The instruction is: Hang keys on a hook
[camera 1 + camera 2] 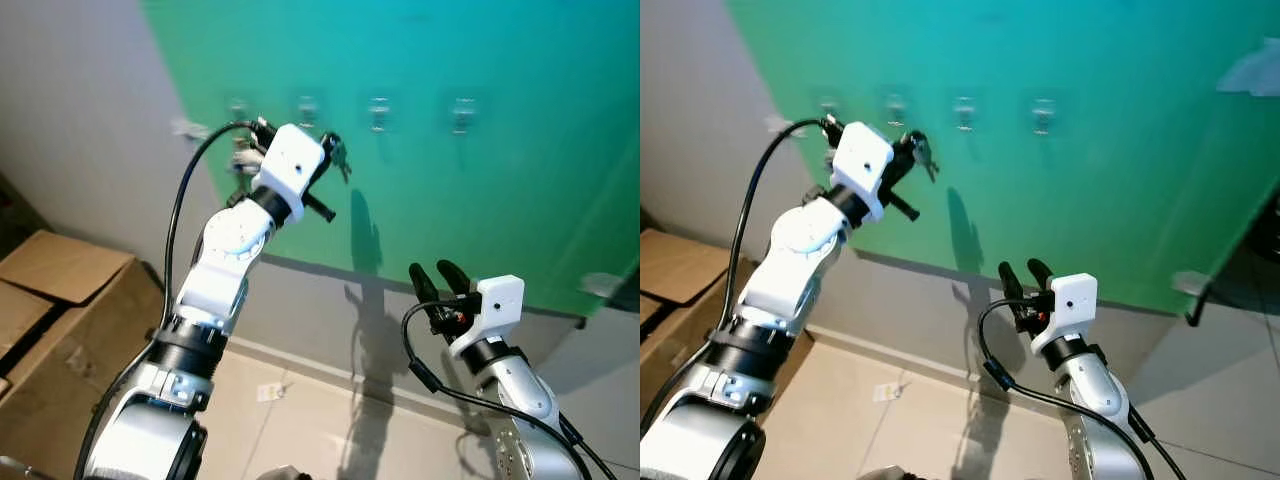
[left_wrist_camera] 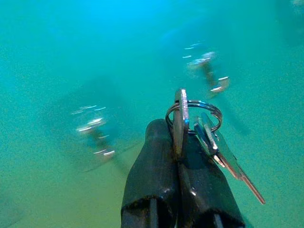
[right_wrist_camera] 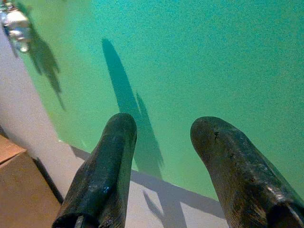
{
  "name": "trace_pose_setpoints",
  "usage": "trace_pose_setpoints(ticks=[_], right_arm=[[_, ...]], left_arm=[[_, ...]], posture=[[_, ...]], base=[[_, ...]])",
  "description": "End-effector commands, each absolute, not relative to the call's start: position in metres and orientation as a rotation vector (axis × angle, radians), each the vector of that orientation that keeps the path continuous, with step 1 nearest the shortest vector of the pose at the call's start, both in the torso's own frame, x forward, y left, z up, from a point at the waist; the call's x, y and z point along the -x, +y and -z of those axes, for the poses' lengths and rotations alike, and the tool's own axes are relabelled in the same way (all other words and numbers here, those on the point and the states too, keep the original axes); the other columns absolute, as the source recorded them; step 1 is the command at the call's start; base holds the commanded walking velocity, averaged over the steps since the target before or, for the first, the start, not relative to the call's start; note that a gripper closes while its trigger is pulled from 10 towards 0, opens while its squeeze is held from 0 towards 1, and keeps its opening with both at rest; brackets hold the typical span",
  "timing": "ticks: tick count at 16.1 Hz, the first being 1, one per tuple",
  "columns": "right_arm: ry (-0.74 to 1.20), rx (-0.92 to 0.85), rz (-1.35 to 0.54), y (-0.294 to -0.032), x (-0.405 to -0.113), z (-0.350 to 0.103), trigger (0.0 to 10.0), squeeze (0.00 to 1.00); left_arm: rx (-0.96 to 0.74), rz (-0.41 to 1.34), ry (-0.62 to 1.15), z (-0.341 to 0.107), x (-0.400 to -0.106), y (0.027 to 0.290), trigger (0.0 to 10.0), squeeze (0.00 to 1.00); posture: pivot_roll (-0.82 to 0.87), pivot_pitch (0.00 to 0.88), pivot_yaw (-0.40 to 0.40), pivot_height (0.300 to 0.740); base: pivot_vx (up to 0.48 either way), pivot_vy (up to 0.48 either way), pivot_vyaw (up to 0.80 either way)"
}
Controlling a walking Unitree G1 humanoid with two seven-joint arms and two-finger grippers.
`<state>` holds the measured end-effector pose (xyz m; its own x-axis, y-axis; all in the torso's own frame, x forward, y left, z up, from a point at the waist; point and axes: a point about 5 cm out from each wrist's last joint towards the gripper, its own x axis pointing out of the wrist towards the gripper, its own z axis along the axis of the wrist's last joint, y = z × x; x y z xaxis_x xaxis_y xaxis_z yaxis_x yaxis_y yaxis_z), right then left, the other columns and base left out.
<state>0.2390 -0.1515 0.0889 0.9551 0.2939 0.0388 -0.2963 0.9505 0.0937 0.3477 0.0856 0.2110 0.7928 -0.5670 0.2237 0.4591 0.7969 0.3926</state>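
Nearest us in the head view, our right gripper (image 1: 441, 271) waits low at five o'clock, jaws apart and empty, clear of the work. Our left gripper (image 1: 330, 153) reaches at eleven o'clock toward the hooks (image 1: 307, 108) on the green wall (image 1: 480, 200). Its wrist view shows jaws clamped on the keys (image 2: 199, 130), ring leading so it can catch a hook.

Wall hooks (image 2: 206, 71) were blurred in left wrist view, shape unclear. Keys (image 1: 338, 152) too small to count from the head views. Cardboard box (image 1: 45, 300) was cut off at frame edge.
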Motion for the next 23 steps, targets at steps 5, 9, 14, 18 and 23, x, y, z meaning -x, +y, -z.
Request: trace_pose_setpoints(ticks=[5, 9, 14, 18, 23], right_arm=[[-0.026, -0.096, -0.349, -0.143, -0.24, -0.093, 10.0, 0.0], [-0.011, -0.096, -0.358, -0.142, -0.24, -0.091, 10.0, 0.0], [0.0, -0.096, -0.362, -0.142, -0.238, -0.09, 10.0, 0.0], [0.007, -0.096, -0.36, -0.142, -0.236, -0.088, 10.0, 0.0], [0.011, -0.102, -0.354, -0.14, -0.234, -0.087, 10.0, 0.0]], left_arm=[[0.456, 0.583, -0.229, -0.233, -0.36, 0.095, 0.0, 0.0], [0.798, 0.733, -0.18, -0.24, -0.354, 0.087, 0.0, 0.0], [0.865, 0.84, -0.109, -0.231, -0.346, 0.076, 0.0, 0.0], [0.804, 0.868, -0.104, -0.232, -0.344, 0.073, 0.0, 0.0], [0.742, 0.935, -0.013, -0.221, -0.341, 0.053, 0.0, 0.0]], posture=[[-0.21, 0.007, 0.139, 0.74], [-0.21, 0.01, 0.137, 0.74], [-0.22, 0.022, 0.141, 0.74], [-0.22, 0.025, 0.143, 0.74], [-0.22, 0.033, 0.159, 0.74]], base=[[0.0, 0.0, 0.0], [0.0, 0.0, 0.0], [0.0, 0.0, 0.0], [0.0, 0.0, 0.0], [0.0, 0.0, 0.0]])
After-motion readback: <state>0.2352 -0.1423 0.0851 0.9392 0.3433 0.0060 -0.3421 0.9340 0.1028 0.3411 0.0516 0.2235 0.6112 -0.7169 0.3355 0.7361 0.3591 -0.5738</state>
